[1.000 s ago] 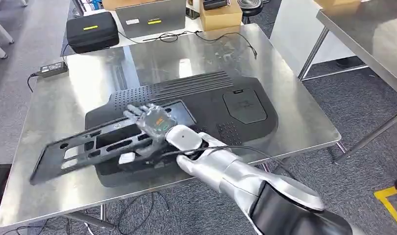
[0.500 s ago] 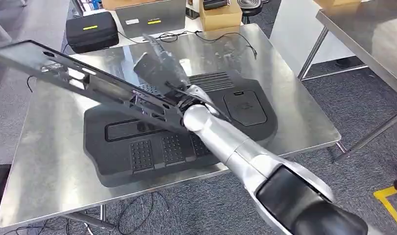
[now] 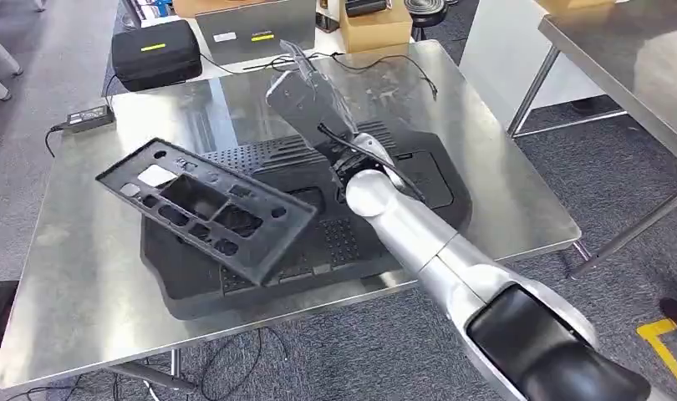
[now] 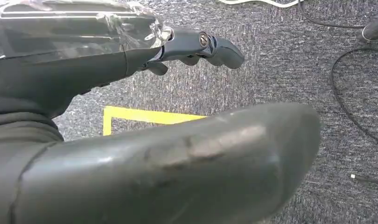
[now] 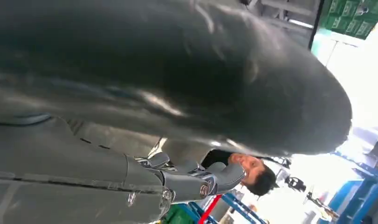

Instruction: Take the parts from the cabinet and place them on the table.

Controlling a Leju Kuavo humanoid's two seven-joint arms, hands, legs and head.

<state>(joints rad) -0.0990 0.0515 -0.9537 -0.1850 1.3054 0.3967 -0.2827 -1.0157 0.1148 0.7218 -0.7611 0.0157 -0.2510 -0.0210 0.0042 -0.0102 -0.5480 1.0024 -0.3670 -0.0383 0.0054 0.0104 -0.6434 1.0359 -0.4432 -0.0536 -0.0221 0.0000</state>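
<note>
Frame part [image 3: 206,209], black and slotted, is lying tilted across the left end of the big black panel [image 3: 385,180] on the steel table [image 3: 93,276], its near corner resting on the panel and its far end standing higher (no hand is touching it).

Right hand [image 3: 306,96] is hovering over the far middle of the table, well apart from the frame part, raised above the panel's ribbed far edge. Its fingers [image 5: 215,177] are lying nearly straight with only a slight curl at the tips, and nothing is sitting between them and the thumb [image 5: 187,84]. The silver right arm [image 3: 419,242] is reaching in from the lower right, crossing over the panel.

Left hand [image 4: 131,107] is hanging over grey carpet [image 4: 280,65] beside a yellow floor mark [image 4: 145,115]; its fingers [image 4: 206,44] are stretching out, apart from the thumb, holding nothing.

Beyond the table: a black case [image 3: 155,54] with a yellow label, a power brick [image 3: 89,115] at the left edge with its cable, a cardboard box [image 3: 377,25]. A person [image 5: 248,170] is showing past the fingers in the right wrist view.
</note>
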